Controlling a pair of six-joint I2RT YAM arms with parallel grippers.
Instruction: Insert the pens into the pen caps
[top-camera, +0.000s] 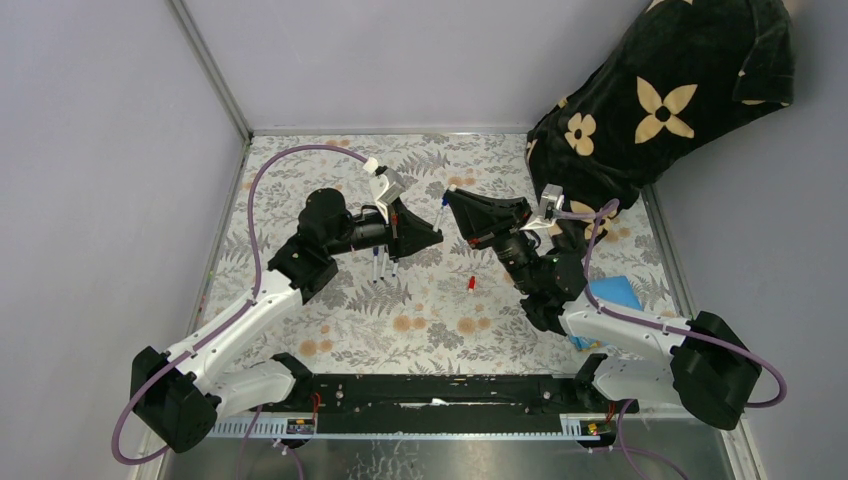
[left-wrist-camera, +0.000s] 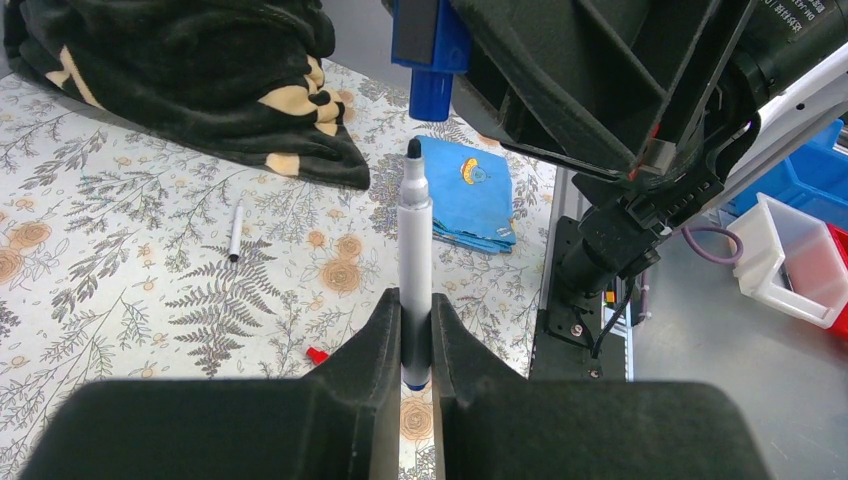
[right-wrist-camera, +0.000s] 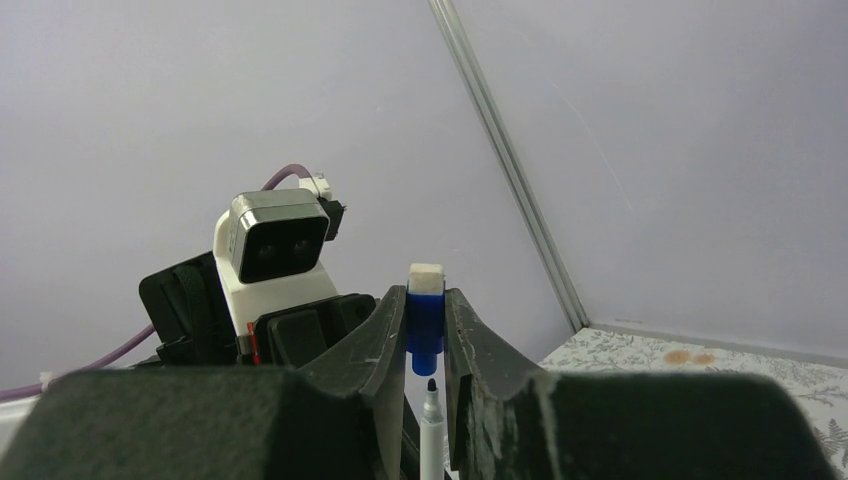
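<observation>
Left wrist: pen (left-wrist-camera: 414, 270) tip toward cap (left-wrist-camera: 430, 75)

black-and-white arms (top-camera: 240, 318) with purple cables (top-camera: 310, 148), black wedge fingers (left-wrist-camera: 370, 345).

My left fingers (left-wrist-camera: 372, 345) look like matt black plastic, faintly grainy, and my right fingers (right-wrist-camera: 480, 345) have the same dull finish. The pen (left-wrist-camera: 414, 260) has a smooth, slightly shiny plastic barrel. The cap (right-wrist-camera: 425, 325) is glossy blue plastic. The tablecloth (left-wrist-camera: 130, 230) is matt printed fabric. The blanket (left-wrist-camera: 200, 80) looks plush, like velvet. The blue cloth (left-wrist-camera: 470, 200) is soft and matt. The bin (left-wrist-camera: 790, 260) is smooth translucent plastic. The post (right-wrist-camera: 510, 160) is dull brushed metal.
</observation>
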